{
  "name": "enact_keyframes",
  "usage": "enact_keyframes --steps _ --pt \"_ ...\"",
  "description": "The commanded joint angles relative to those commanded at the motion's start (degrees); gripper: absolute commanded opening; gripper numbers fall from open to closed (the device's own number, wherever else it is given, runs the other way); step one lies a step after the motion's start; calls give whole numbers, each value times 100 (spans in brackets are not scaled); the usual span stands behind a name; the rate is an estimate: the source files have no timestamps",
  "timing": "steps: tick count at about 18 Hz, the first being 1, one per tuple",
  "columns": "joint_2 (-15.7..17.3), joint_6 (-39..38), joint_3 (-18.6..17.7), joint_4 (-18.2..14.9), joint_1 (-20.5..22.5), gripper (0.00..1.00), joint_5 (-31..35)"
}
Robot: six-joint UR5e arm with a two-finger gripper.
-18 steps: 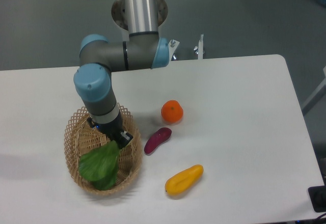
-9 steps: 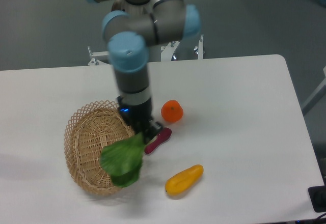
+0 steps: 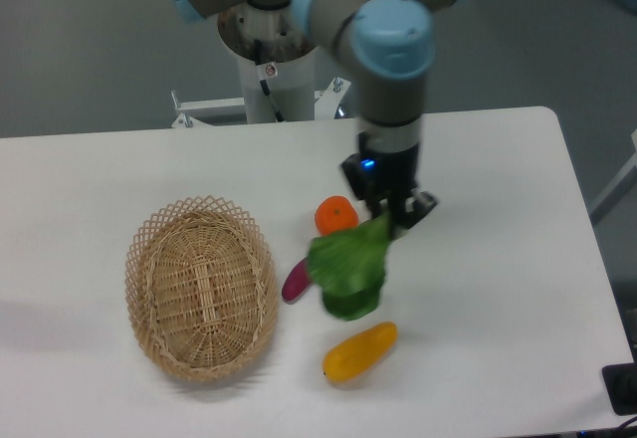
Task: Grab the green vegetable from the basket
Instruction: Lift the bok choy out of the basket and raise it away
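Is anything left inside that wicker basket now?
No, the basket shows only its bare woven floor. The green vegetable hangs from the gripper over the table, partly covering the purple sweet potato.

A white worktop (image 3: 478,289) with rounded corners carries three loose pieces of produce near its middle. An orange (image 3: 332,215), round and bright, sits farthest back. Just in front of it and slightly to the left lies a purple sweet potato (image 3: 295,282), only partly in view. Nearer the front edge lies a yellow elongated fruit (image 3: 359,350), angled with its right end higher. Behind the worktop is grey floor (image 3: 90,50), and a dark object (image 3: 623,390) shows at the lower right corner.
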Motion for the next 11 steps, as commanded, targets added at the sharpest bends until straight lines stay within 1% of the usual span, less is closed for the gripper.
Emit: enact_keyframes --steps 3,11 --pt "18 352 26 -184 203 36 -96" --pt "70 388 26 -185 264 36 -150"
